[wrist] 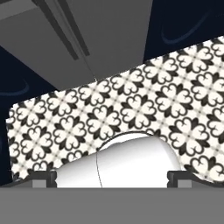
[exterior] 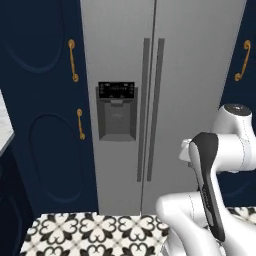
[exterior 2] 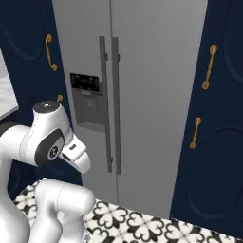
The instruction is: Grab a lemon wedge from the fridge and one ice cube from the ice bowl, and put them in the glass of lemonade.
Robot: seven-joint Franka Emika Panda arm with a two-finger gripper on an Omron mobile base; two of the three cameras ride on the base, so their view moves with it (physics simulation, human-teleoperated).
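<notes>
The tall grey fridge (exterior: 190, 100) (exterior 2: 156, 95) stands straight ahead with both doors shut. Its two long bar handles (exterior: 152, 110) (exterior 2: 110, 104) meet at the centre seam, and a black dispenser panel (exterior: 116, 112) (exterior 2: 88, 102) sits in the left door. My arm is folded low in front of it, well short of the handles. In the hand view my gripper (wrist: 111, 177) points down at the floor, open, with nothing between its fingertips (wrist: 41, 177); the fridge base (wrist: 109, 39) lies at the top. The lemon wedge, the ice bowl and the glass of lemonade are out of view.
Navy cabinets with gold handles (exterior: 73, 60) (exterior 2: 209, 66) flank the fridge on both sides. Black-and-white patterned tiles (exterior: 95, 232) (exterior 2: 142, 223) (wrist: 144, 109) cover the floor between me and the fridge. A pale marble counter edge (exterior: 4, 125) (exterior 2: 4, 95) shows at the far left.
</notes>
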